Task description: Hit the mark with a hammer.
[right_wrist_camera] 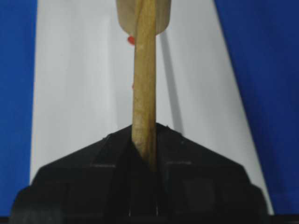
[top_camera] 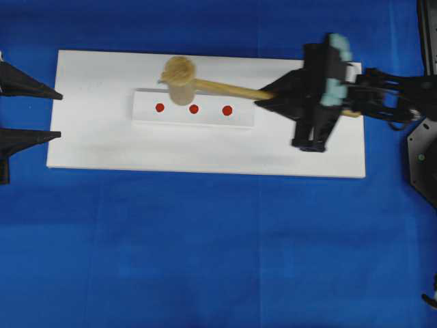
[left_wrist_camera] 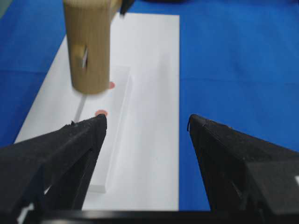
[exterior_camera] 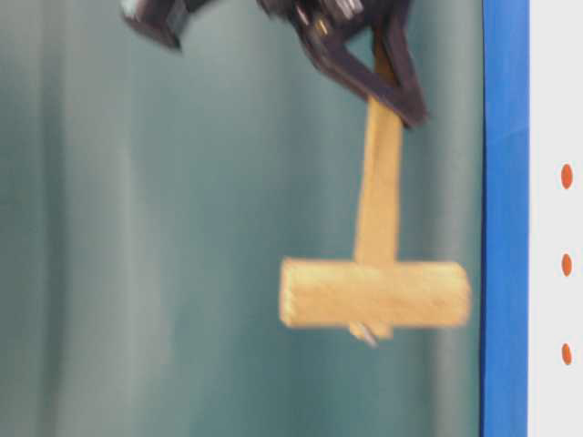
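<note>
With the right gripper clenched on the hammer, swing its raised head squarely down onto 1 red mark, while the left gripper rests released at the left.

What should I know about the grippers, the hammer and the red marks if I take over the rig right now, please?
Right gripper: shut on the hammer, gripping the handle well back from the head.
Left gripper: jaws open, empty, at the left edge of the white board.
Hammer: raised, its head hanging above the white strip, over the gap between the left red mark and the middle red mark. The right red mark lies uncovered.
Done: hammer picked up and carried over the strip.
Left: bring the head down on the mark. Whether any strike has landed yet cannot be told.
</note>
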`<state>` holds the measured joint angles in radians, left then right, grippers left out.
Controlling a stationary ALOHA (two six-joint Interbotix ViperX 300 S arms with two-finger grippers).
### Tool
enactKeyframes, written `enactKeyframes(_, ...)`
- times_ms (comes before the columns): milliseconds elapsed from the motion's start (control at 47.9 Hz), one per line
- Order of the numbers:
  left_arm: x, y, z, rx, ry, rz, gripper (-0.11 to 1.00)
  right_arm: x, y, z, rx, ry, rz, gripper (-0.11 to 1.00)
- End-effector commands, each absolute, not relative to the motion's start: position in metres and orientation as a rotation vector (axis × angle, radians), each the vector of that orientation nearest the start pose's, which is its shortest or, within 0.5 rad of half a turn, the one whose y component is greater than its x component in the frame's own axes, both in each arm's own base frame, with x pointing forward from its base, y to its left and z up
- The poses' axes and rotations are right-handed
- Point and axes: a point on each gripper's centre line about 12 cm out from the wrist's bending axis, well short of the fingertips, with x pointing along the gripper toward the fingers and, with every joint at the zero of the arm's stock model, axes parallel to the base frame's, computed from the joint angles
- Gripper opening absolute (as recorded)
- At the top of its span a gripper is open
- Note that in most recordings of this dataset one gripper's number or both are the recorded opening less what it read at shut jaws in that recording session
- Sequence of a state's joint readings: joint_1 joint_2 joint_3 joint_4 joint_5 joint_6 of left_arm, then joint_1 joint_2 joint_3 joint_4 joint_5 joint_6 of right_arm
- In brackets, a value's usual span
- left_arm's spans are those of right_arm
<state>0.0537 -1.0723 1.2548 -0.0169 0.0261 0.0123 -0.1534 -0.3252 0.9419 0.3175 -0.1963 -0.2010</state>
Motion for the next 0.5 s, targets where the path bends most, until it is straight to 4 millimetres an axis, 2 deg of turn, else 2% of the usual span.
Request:
enactKeyframes(0,0.177,0.010,0.248,-0.009,0.193,0.057,0.68,0.301,-0.056,0.227,0.125,0.333,-0.244,0.02)
enactKeyframes(125,0.177,0.010,0.248,-0.009,0.195,0.057,0.68,0.298,-0.055,0.227,0.126,0.329,-0.244,0.02)
enactKeyframes(334,0.177,0.010,0.248,-0.009,0.193,0.057,0.68,0.304,-0.056,0.219,0.125,0.355,-0.246,0.02)
enactKeyframes(480,0.177,0.010,0.248,-0.009,0.195,0.057,0.68,0.312,-0.057,0.192,0.143,0.444,-0.252,0.02)
